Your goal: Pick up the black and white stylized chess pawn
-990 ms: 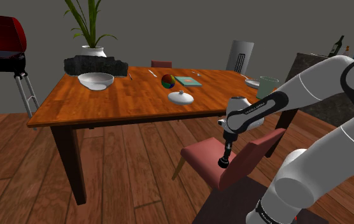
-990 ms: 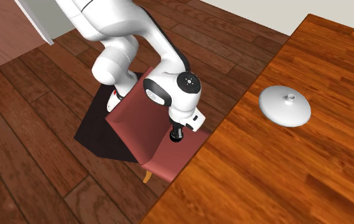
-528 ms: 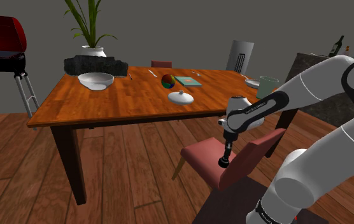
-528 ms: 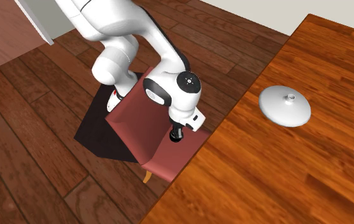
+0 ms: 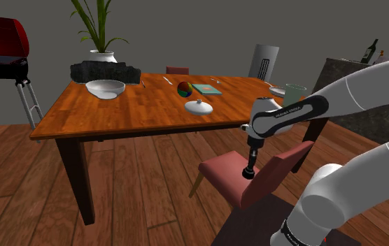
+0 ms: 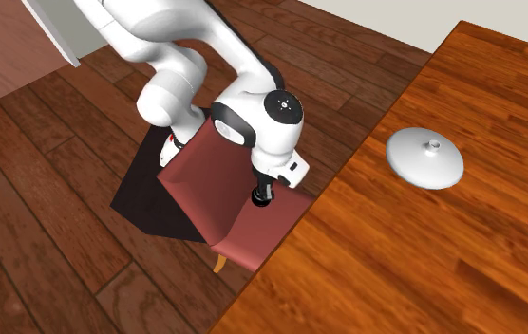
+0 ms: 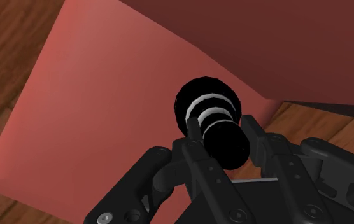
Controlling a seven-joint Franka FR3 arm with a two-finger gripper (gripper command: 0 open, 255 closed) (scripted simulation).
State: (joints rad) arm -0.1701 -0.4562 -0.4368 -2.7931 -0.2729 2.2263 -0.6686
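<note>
Orange-brown wooden worktop (image 5: 137, 108) fills the shoulder view; beside it, over a red chair (image 5: 222, 175), the end effector (image 5: 250, 162) clasps the black and white pawn (image 5: 248, 173). The second exterior view adds dark plank floor (image 6: 53, 190). In the wrist view, the fingers (image 7: 193, 130) pinch the pawn above the seat.

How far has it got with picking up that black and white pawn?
Grasping looks done: the gripper has its fingers clasped on the black, white-banded pawn. In hand: the pawn is held over the red chair seat beside the table. Left: raising it well clear; whether it already stands off the seat, I cannot tell.
</note>
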